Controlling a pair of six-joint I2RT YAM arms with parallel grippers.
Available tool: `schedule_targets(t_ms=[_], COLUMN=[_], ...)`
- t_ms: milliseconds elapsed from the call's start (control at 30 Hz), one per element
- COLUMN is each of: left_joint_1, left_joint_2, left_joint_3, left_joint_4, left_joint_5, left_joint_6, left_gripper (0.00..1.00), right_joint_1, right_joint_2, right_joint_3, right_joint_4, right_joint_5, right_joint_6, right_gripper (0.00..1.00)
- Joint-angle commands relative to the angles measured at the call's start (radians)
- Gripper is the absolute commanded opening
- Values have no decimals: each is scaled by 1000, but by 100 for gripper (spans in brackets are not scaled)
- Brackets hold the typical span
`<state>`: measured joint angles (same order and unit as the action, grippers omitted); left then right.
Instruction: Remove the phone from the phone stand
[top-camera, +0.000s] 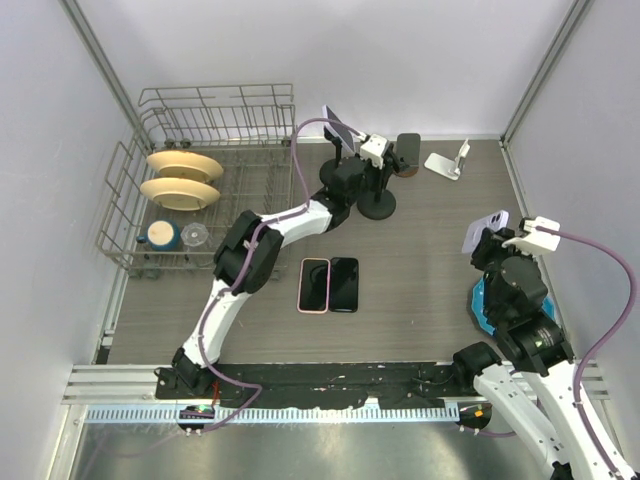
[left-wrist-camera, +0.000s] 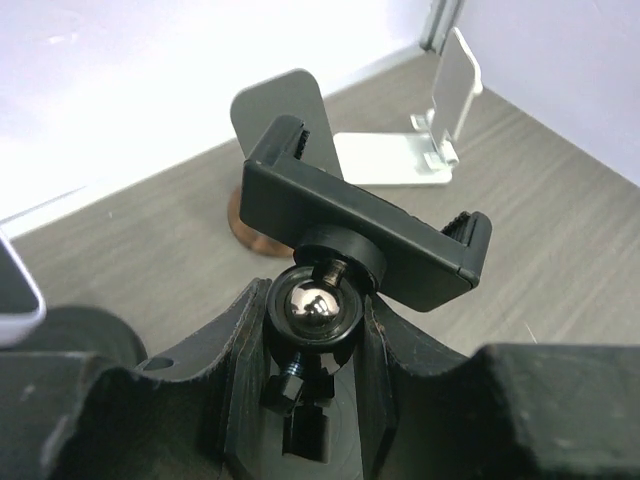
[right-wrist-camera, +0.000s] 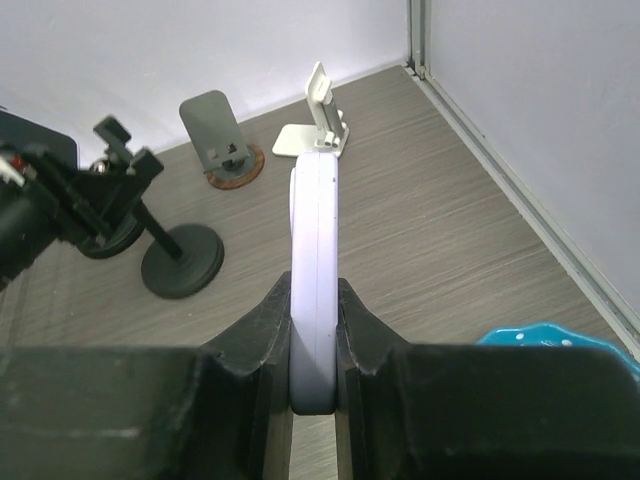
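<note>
My right gripper (top-camera: 490, 246) is shut on a lilac phone (top-camera: 486, 228) and holds it on edge above the table's right side; in the right wrist view the phone (right-wrist-camera: 313, 230) stands between my fingers (right-wrist-camera: 262, 320). My left gripper (top-camera: 380, 172) is shut on the ball joint (left-wrist-camera: 312, 305) of a black clamp phone stand (top-camera: 377, 206). Its clamp (left-wrist-camera: 372, 240) is empty. The same stand shows in the right wrist view (right-wrist-camera: 182, 260).
A second phone (top-camera: 339, 127) sits on another black stand behind my left gripper. A pink phone (top-camera: 314, 285) and a black phone (top-camera: 344, 284) lie flat mid-table. A grey stand (top-camera: 408, 152), a white stand (top-camera: 446, 162), a dish rack (top-camera: 130, 205) and a blue object (top-camera: 479, 302) are around.
</note>
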<state>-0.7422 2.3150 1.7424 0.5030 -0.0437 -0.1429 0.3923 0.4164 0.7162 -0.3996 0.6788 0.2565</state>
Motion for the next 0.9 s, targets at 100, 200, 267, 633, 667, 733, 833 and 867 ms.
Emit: schedule_targets(t_ms=[100,200,267,633,667,733,833,867], left_joint_1=[50,70,81,76,75,67,47,41], left_joint_2=[182,228,244,126,109,46,-34,-93], left_joint_3=[337,390,404,275,255,188,63,31], left_joint_4=[29,40,37,83,100,117,164,176], left_joint_5=[38,10,4,125,125,131,130,127], left_joint_6=[14,5,3,-20,-20,-26,-27,-24], left_gripper=[0,0,0,73,77,85,91,93], right_joint_1=[0,0,0,2,0,0,0,0], right_joint_2=[-5,-8,-7,-1,-1,2,8,12], right_joint_3=[-1,-3,-1,20,23,35,66,77], right_joint_4=[97,97,96,68,62,41,7,-5], right_joint_5=[-39,-51,-54,-77,-81,-91,-110,-111], right_joint_6=[-17,-25,-28,-31,-30,-26,-16,-11], right_gripper=[1,1,1,1,1,1,1,1])
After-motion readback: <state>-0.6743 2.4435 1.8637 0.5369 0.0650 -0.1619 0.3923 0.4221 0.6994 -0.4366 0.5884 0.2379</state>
